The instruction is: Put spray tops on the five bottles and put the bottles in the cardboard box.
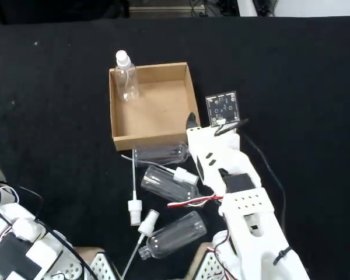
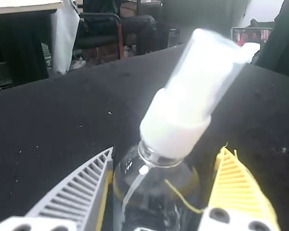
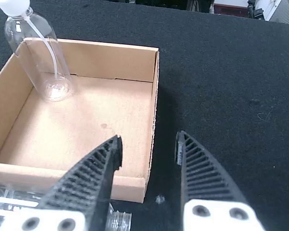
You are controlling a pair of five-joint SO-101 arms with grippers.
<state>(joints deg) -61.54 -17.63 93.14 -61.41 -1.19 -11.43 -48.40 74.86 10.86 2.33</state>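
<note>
The cardboard box (image 1: 114, 111) (image 3: 155, 101) lies at the table's middle. One clear bottle with a white spray top (image 1: 126, 79) (image 3: 37, 53) stands in its far left corner. My right gripper (image 1: 191, 123) (image 3: 147, 143) hangs open and empty over the box's near right corner. My left gripper (image 2: 154, 192) is shut on another clear bottle (image 2: 151, 185) that carries a white spray top (image 2: 190, 96), held above the table. In front of the box lie three bottles (image 1: 160, 154) (image 1: 169, 184) (image 1: 172, 233). Three loose spray tops (image 1: 135, 207) (image 1: 147, 221) with long tubes lie beside them.
The right arm's white body (image 1: 245, 210) stretches over the table from the near edge, just right of the lying bottles. The left arm's base (image 1: 17, 245) sits at the near left corner. Black cloth (image 1: 291, 87) spreads out right of and behind the box.
</note>
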